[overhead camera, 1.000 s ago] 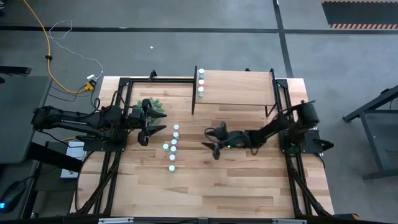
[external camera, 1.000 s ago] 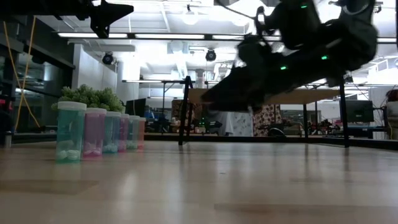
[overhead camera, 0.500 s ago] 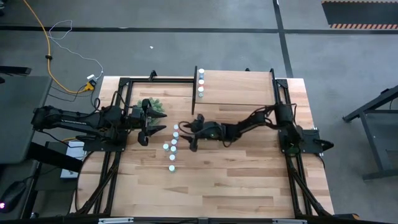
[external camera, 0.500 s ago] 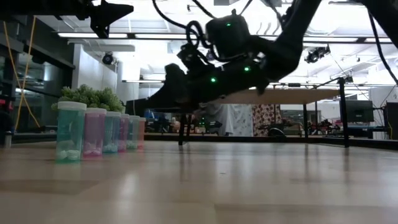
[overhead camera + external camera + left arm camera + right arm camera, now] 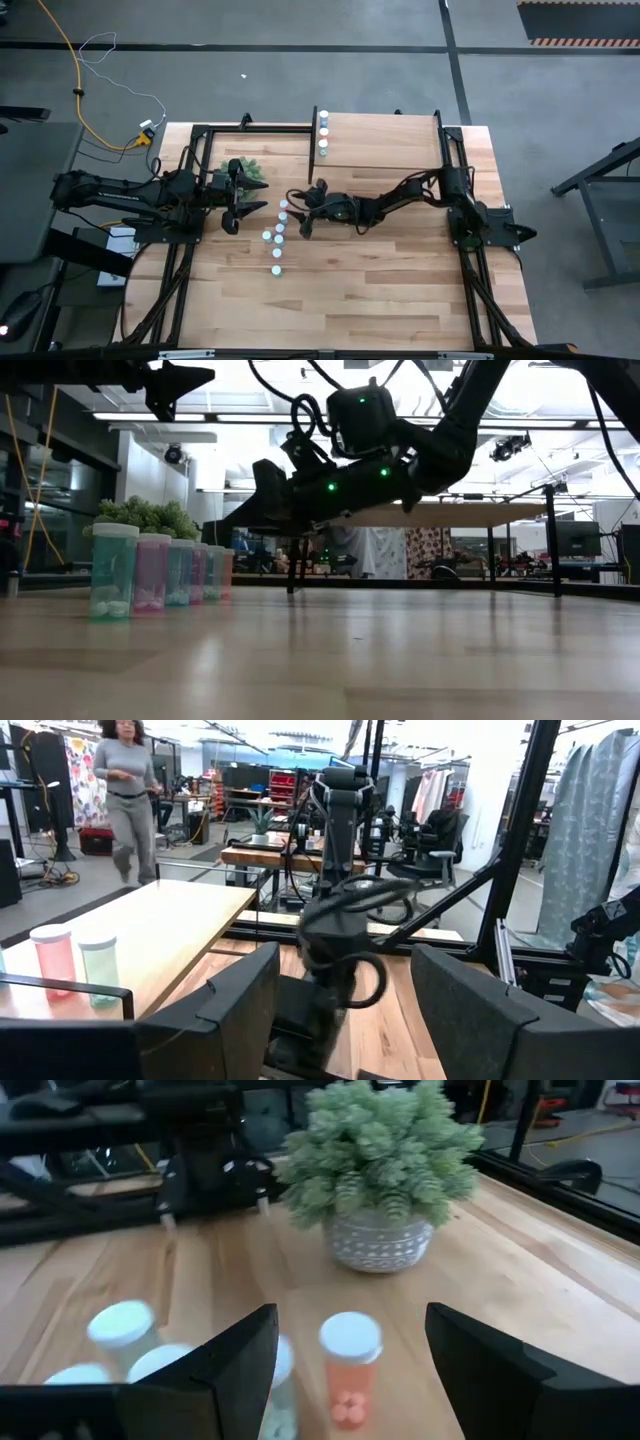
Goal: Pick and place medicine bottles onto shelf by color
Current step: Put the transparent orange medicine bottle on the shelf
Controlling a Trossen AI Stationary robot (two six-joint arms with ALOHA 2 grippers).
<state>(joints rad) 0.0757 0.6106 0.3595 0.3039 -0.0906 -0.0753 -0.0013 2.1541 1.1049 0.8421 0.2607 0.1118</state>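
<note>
Right gripper [image 5: 298, 210] spread wide, hovering just beside the far end of the medicine bottles [image 5: 277, 236] lined up near the plant [image 5: 380, 1160]. Risk: toppling crowded neighbours while closing on the orange-bodied bottle [image 5: 349, 1370]. Left gripper [image 5: 238, 208] spread, empty, waiting beside the plant. Shelf [image 5: 385, 140] beyond.

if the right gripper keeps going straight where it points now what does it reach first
Probably the small orange-pink medicine bottle with a white cap, framed between the right gripper's open fingers. Beyond it stands the bushy green plant in a pale pot; depth is uncertain.
</note>
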